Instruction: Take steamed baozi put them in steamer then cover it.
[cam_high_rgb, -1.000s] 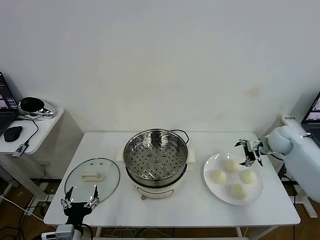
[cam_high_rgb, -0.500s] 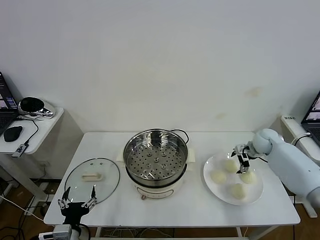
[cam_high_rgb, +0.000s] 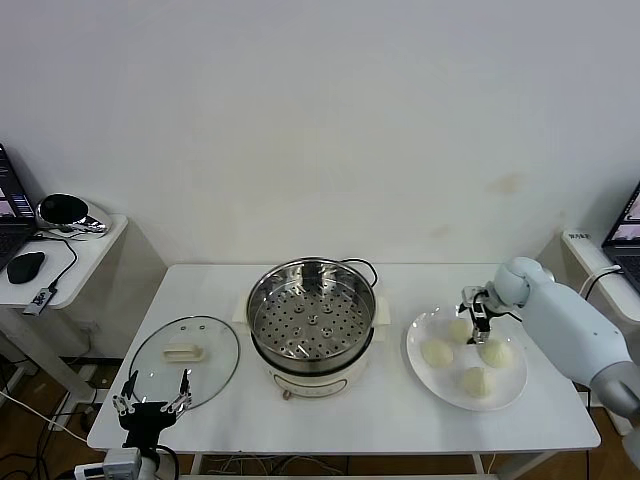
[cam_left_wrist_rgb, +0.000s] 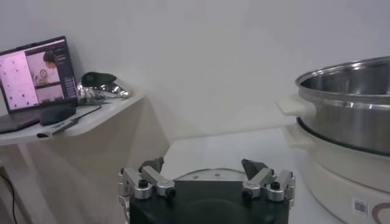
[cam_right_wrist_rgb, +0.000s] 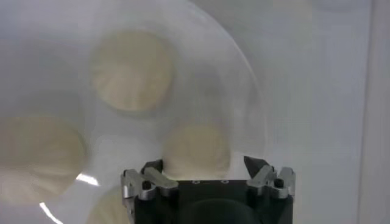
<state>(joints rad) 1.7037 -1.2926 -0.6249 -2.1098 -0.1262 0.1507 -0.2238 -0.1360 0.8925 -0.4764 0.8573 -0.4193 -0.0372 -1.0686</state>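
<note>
A plain off-white wall (cam_high_rgb: 320, 120) fills the background behind the white rectangular table (cam_high_rgb: 340, 415), with a few faint marks on its right part. Off the table's left edge stands a smaller white side table (cam_high_rgb: 70, 255), set against the wall. It carries an open laptop (cam_high_rgb: 8, 215) with a lit screen, a black mouse (cam_high_rgb: 25, 267), a dark shiny helmet-like object (cam_high_rgb: 65, 212) and a trailing cable (cam_high_rgb: 60, 275). Brown floor (cam_high_rgb: 30, 425) with loose cables shows below the table's front left corner. Another laptop screen (cam_high_rgb: 628, 225) shows beyond the right edge. Light is even and soft.
</note>
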